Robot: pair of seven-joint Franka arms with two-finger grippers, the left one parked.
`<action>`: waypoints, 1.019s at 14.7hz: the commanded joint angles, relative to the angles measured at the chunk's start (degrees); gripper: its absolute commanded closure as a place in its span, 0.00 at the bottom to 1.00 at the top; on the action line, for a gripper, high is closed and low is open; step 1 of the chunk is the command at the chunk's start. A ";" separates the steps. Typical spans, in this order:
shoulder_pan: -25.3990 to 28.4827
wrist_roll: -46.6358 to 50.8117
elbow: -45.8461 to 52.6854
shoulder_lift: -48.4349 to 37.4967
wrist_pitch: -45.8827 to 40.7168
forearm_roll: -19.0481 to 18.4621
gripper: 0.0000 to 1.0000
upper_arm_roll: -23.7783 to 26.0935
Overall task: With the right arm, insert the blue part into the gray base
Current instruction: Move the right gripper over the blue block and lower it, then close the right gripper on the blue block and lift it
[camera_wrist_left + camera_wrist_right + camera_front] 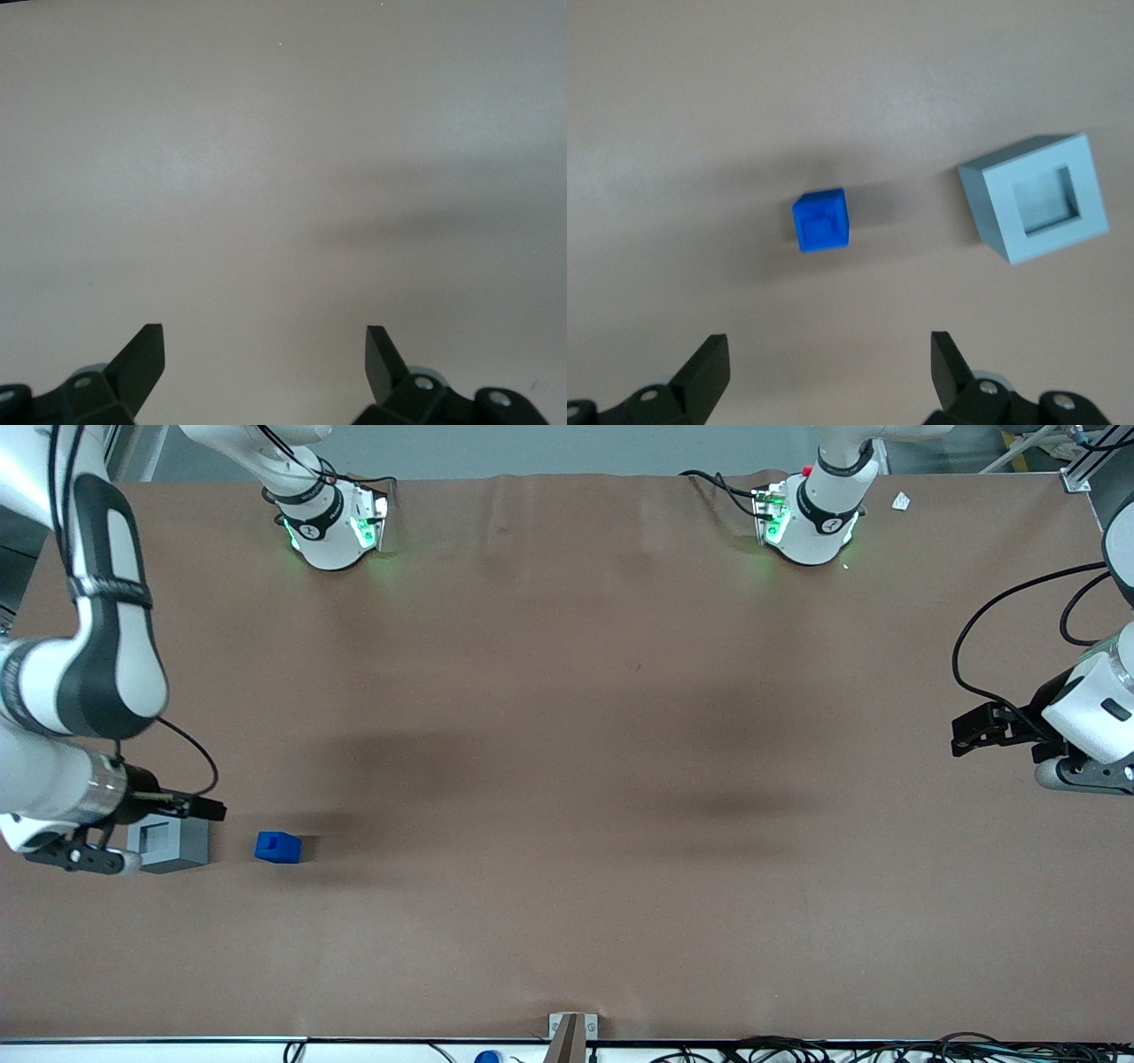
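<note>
Blue stepped plastic part (822,221) beside gray cube base (1034,199), apart; gripper (828,367) above, jaws wide.

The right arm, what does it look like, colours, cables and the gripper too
The right arm is white with rounded joints, black sections and a thin black cable looping off it. Its gripper, above the table near the blue part, is black with two wedge-shaped fingers.

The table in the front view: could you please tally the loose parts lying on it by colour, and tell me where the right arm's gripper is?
Blue: 1, the blue part
Gray: 1, the gray base, recess facing up
Total: 2
The gripper is open, held above the brown table over both parts, holding nothing.
</note>
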 commanded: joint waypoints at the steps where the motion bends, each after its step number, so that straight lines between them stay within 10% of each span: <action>1: 0.13 1.02 -4.19 2.47 8.73 -0.03 0.00 0.10; 15: 3.03 -1.00 -8.07 9.86 20.27 -1.17 0.00 0.10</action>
